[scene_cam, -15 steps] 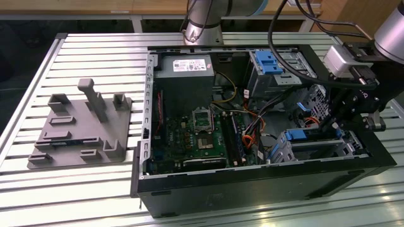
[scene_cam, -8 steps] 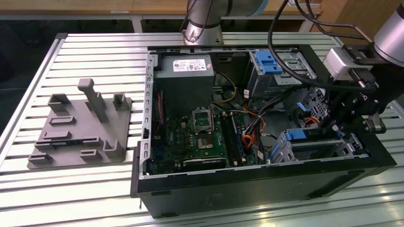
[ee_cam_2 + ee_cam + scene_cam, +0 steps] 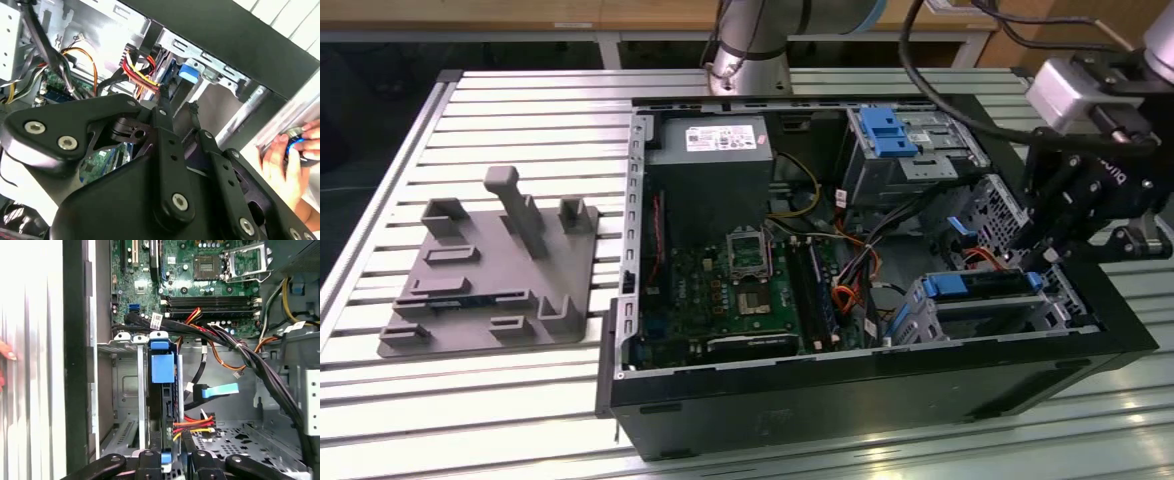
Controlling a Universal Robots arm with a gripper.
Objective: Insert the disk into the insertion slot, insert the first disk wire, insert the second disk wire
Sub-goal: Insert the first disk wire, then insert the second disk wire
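I am looking at an open computer case [image 3: 854,375] lying on a slatted metal tabletop [image 3: 520,110]. In the exterior view, the disk [image 3: 983,285] stands on edge in its blue carrier inside the insertion slot [image 3: 987,318], at about 4 o'clock within the case. The black pincer [image 3: 1042,256] hangs just above the disk, toward its 1 o'clock. The pincer is partly open. In the first wrist view, a red, yellow and black wire bundle [image 3: 192,424] runs up to the disk, and a cable with a light blue tab [image 3: 220,390] lies just beside it. A grey fixture [image 3: 494,270] rests on the tabletop at the case's 9 o'clock. In the second wrist view, a person's hand [image 3: 285,160] is outside the case.
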